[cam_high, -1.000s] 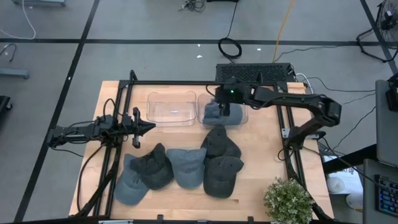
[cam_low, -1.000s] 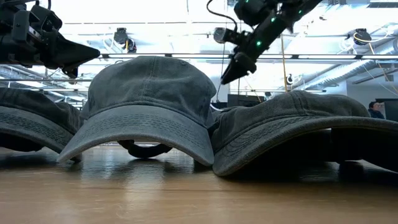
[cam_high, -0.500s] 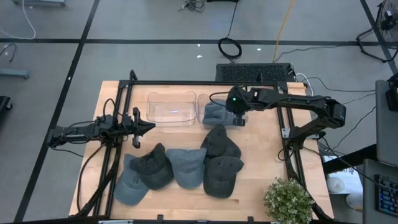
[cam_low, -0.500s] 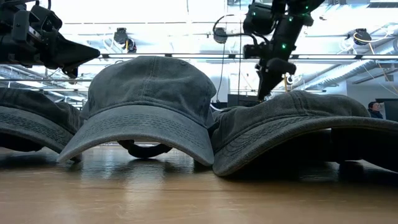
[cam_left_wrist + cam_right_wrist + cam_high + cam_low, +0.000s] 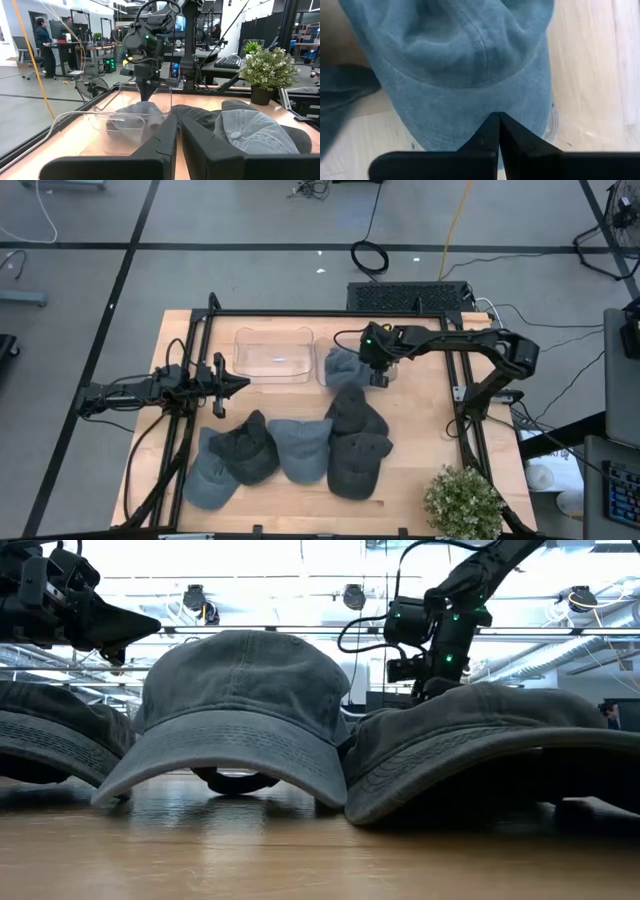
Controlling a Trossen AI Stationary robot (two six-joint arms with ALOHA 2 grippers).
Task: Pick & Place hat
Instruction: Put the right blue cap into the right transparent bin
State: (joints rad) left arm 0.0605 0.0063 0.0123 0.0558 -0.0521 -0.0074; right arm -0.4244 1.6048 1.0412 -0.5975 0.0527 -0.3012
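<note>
At the back of the wooden table [image 5: 420, 430], the right gripper [image 5: 379, 376] is down low beside the right-hand clear bin [image 5: 393, 372], its fingers pressed tight together with nothing visible between the tips. The right wrist view looks straight down past those closed fingertips [image 5: 498, 131] onto a blue-grey hat [image 5: 465, 65], brim towards the camera, and the tips meet right at the brim's edge; whether any fabric is pinched there cannot be told. From above, that same blue-grey hat sits bunched in the right-hand bin, just left of the gripper. Next to it on the left is a second clear bin [image 5: 274, 355], with nothing in it. Over on the left side of the table the left gripper [image 5: 232, 383] hangs level above the wood, fingers closed on nothing, pointing across towards the bins. Nearer the front edge lies a cluster of five hats: a light grey hat [image 5: 300, 446] in the middle, a dark hat [image 5: 245, 450] and a blue-grey one [image 5: 208, 475] to its left, and two dark hats [image 5: 357, 442] stacked brim to crown on its right. A potted plant [image 5: 463, 502] stands at the front right corner. The low view shows the right arm's green lights glowing above the dark crowns.
</note>
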